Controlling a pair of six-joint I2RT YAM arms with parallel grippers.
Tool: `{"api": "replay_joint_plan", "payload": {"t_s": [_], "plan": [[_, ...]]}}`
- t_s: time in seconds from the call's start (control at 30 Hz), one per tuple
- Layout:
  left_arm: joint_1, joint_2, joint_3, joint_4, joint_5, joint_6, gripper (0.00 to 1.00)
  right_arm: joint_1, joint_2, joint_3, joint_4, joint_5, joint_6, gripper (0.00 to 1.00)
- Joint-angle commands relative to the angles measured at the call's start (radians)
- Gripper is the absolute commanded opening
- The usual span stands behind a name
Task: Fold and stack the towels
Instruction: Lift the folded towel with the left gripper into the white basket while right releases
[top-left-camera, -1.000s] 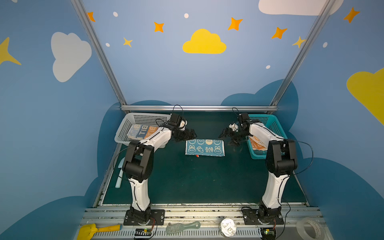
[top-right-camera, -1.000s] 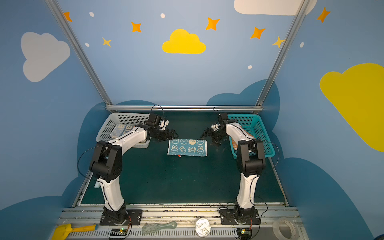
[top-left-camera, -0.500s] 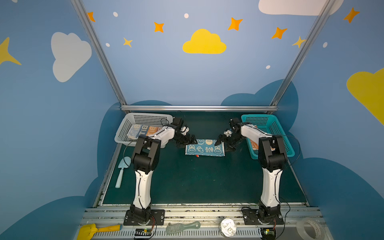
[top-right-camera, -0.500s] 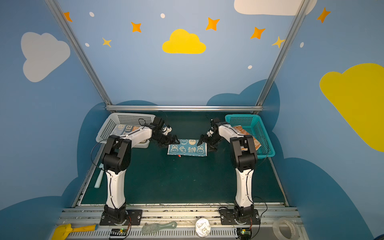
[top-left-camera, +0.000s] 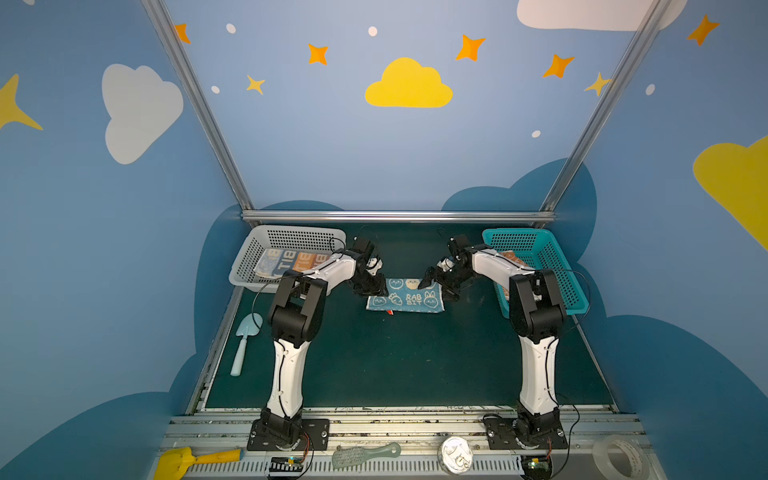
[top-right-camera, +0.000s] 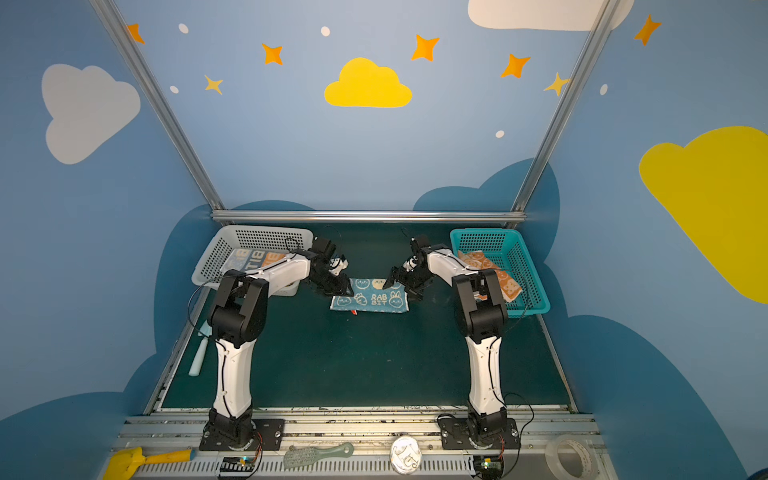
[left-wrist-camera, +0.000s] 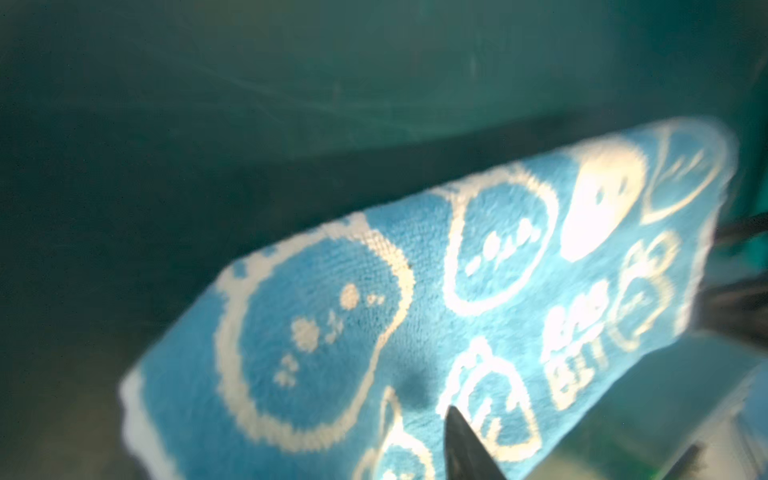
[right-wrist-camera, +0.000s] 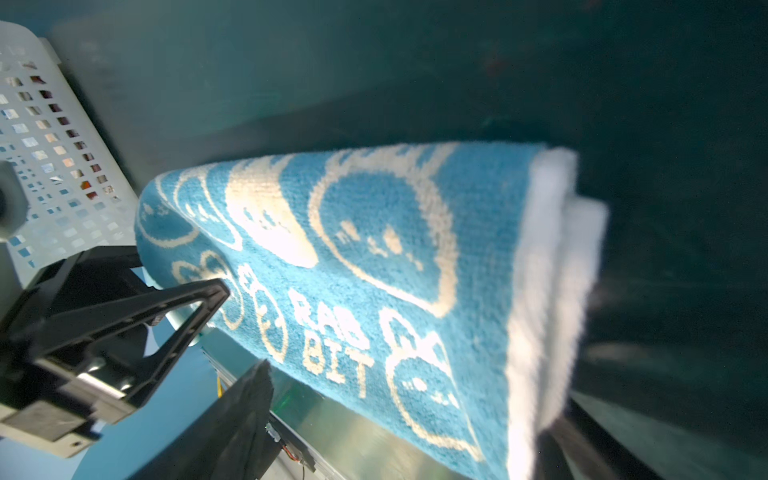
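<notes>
Three towels in play. The blue towel (top-left-camera: 405, 296) lies folded into a flat strip in the middle of the green mat (top-left-camera: 395, 361), "RAB BIT" lettering up, with a small orange tag (top-left-camera: 389, 311) poking from its near edge. The striped towel (top-left-camera: 286, 261) sits in the white basket (top-left-camera: 286, 237) at back left, and the orange towel (top-right-camera: 490, 270) in the teal basket (top-right-camera: 530, 266) at back right. The left gripper (top-left-camera: 374, 287) is down at the blue towel's left end, fingers part-way closed around that edge. The wrist views are blurred, so I cannot tell whether it actually pinches cloth. The right gripper (top-left-camera: 437, 286) hovers at the right end, jaws spread wide, gripping nothing.
</notes>
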Motion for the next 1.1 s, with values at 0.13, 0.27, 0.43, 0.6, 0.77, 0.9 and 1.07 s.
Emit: {"api": "replay_joint_plan", "payload": {"t_s": [0.13, 0.27, 0.43, 0.6, 0.77, 0.9, 1.07], "plan": [[-0.029, 0.044, 0.045, -0.116, -0.122, 0.052, 0.03, 0.017, 0.026, -0.008, -0.001, -0.014, 0.006, 0.89], [-0.029, 0.020, 0.122, -0.206, -0.187, 0.095, 0.03, 0.020, -0.006, 0.001, -0.012, -0.021, -0.013, 0.89], [-0.027, 0.008, 0.311, -0.417, -0.345, 0.203, 0.03, 0.036, -0.044, 0.047, -0.045, -0.014, -0.050, 0.89], [-0.019, -0.006, 0.500, -0.572, -0.554, 0.307, 0.03, 0.087, -0.049, 0.169, -0.113, 0.021, -0.091, 0.89], [0.038, -0.060, 0.531, -0.560, -0.657, 0.382, 0.03, 0.141, -0.027, 0.325, -0.182, 0.048, -0.130, 0.89], [0.114, -0.108, 0.489, -0.506, -0.689, 0.448, 0.03, 0.183, -0.014, 0.447, -0.220, 0.084, -0.171, 0.89], [0.216, -0.184, 0.322, -0.342, -0.685, 0.584, 0.03, 0.220, -0.009, 0.509, -0.186, 0.095, -0.219, 0.89]]}}
